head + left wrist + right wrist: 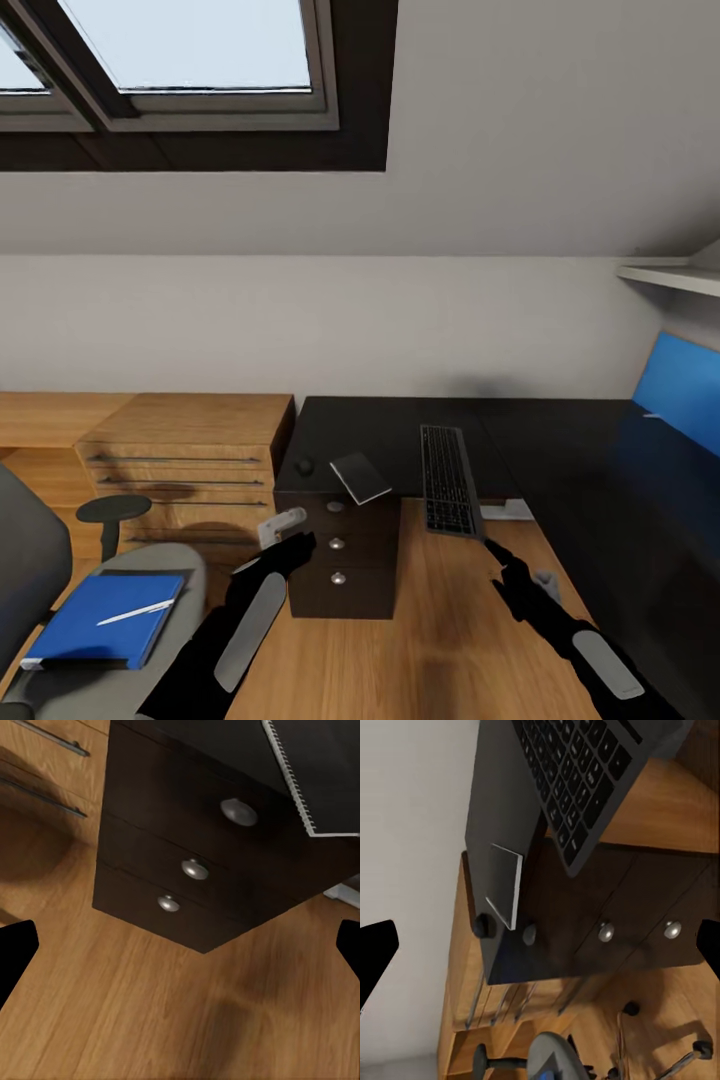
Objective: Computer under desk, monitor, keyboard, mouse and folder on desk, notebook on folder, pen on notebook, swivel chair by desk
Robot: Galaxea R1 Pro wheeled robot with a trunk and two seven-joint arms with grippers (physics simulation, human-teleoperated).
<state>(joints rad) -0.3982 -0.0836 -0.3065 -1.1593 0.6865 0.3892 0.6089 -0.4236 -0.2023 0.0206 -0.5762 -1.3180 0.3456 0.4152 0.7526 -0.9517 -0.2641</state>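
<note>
The black desk carries the dark keyboard, whose near end overhangs the edge. A small grey notebook and the black mouse lie at the desk's front left corner. On the grey swivel chair at lower left, the blue folder rests on the seat with the pale pen on top. My left gripper hangs open before the drawer unit. My right gripper is open just below the keyboard's near end. The computer is out of view.
A light-wood cabinet with drawers stands left of the desk, close behind the chair's armrest. The monitor's blue screen rises at the desk's right side. A white leg foot sits on the wood floor under the desk.
</note>
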